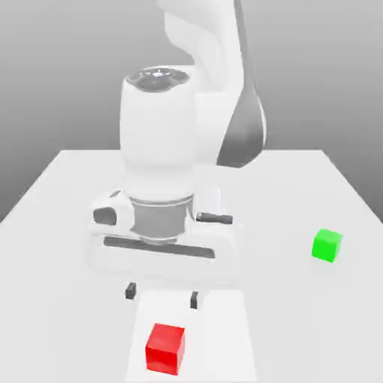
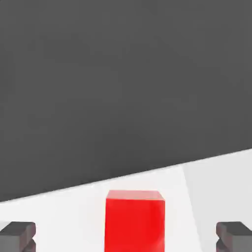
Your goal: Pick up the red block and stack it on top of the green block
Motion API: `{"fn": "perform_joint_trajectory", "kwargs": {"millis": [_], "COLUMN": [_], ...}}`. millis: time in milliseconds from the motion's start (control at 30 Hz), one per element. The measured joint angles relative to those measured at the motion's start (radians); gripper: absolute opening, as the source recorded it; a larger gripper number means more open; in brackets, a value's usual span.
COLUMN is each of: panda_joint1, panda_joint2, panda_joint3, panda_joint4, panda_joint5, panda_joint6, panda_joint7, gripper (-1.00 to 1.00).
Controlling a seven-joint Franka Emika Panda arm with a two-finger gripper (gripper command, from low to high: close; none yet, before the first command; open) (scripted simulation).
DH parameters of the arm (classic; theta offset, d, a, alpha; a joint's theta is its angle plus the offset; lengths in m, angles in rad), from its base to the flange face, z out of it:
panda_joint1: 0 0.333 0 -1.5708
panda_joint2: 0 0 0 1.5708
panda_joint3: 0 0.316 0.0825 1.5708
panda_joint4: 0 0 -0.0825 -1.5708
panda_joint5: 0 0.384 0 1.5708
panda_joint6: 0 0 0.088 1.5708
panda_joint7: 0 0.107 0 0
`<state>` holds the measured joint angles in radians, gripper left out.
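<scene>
The red block [image 1: 165, 348] rests on the white table near its front edge, just in front of and below my gripper [image 1: 162, 295]. My two dark fingertips [image 1: 131, 291] stand wide apart with nothing between them, so the gripper is open. In the hand view the red block [image 2: 134, 220] sits between the two fingertips [image 2: 17, 236], a little beyond them and touching neither. Over at the exterior view's right, the green block [image 1: 327, 245] stands alone on the table, well away from the gripper.
The white table [image 1: 67, 224] stretches back to a far edge behind the arm. The arm's bulky white body [image 1: 161, 172] stands over the middle of the table. The ground beyond the table edge looks dark grey [image 2: 123, 88] in the hand view.
</scene>
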<state>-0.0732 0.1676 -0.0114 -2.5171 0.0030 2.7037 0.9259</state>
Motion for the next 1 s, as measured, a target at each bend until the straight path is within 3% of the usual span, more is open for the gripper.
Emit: {"fn": "perform_joint_trajectory", "kwargs": {"millis": [133,167,400,600,700,833,1000], "panda_joint1": [-0.003,-0.003,-0.004,0.014,0.09,0.298,0.497], "panda_joint2": [0.145,0.179,0.187,0.005,-0.065,-0.163,-0.275], "panda_joint3": [0.002,0.003,0.004,0.03,0.127,0.253,0.342], "panda_joint4": [0.014,0.019,0.02,-0.019,-0.068,-0.144,-0.239], "panda_joint5": [0.006,0.007,0.005,0.013,0.056,0.132,0.195], "panda_joint6": [0.113,0.142,0.149,0.006,-0.009,-0.024,-0.037], "panda_joint7": [-0.001,-0.002,0.0,-0.008,-0.046,-0.112,-0.172], "gripper": [0.0,-1.0,-1.0,-1.0,-1.0,-1.0,-1.0]}}
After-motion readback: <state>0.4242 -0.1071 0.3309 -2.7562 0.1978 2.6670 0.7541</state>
